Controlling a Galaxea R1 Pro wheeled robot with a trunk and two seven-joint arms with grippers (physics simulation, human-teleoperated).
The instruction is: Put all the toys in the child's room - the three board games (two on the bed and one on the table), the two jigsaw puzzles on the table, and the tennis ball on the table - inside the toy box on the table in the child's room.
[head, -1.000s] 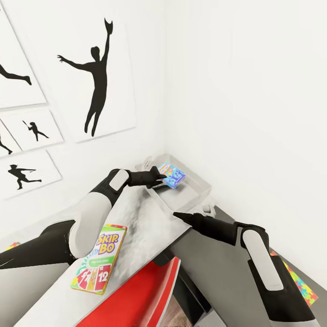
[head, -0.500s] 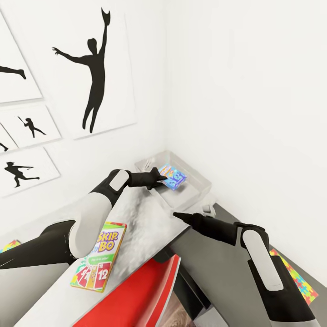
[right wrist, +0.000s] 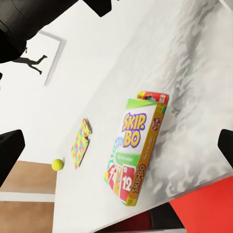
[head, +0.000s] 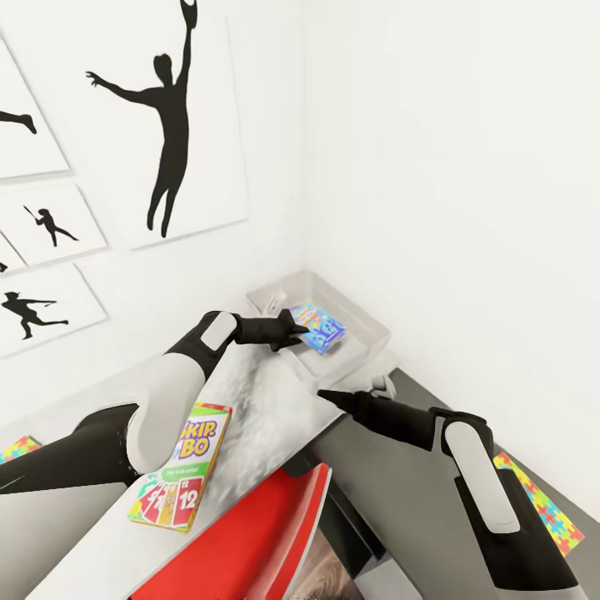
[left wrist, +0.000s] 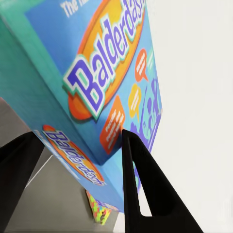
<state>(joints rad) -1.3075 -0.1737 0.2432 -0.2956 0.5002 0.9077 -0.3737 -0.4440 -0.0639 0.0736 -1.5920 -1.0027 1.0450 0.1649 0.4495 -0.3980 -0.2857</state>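
Toy box point(head: 367, 321) up at twelve o'clock on the table point(head: 267, 400), my left gripper point(head: 298, 331) clamped on the Balderdash box point(head: 321, 327) over it. It's stiff, light, slick cardboard, so I'm pinching the edge; my right gripper point(head: 327, 394) hangs empty, jaws unreadable.

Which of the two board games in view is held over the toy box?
The blue Balderdash box, gripped by the left gripper over the toy box; the Skip-Bo box lies flat on the table.

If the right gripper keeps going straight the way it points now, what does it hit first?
Probably the pale mottled table top, with the green-white SKIP-BO box farther along that line; the right gripper hangs near the table's edge, depth unclear.
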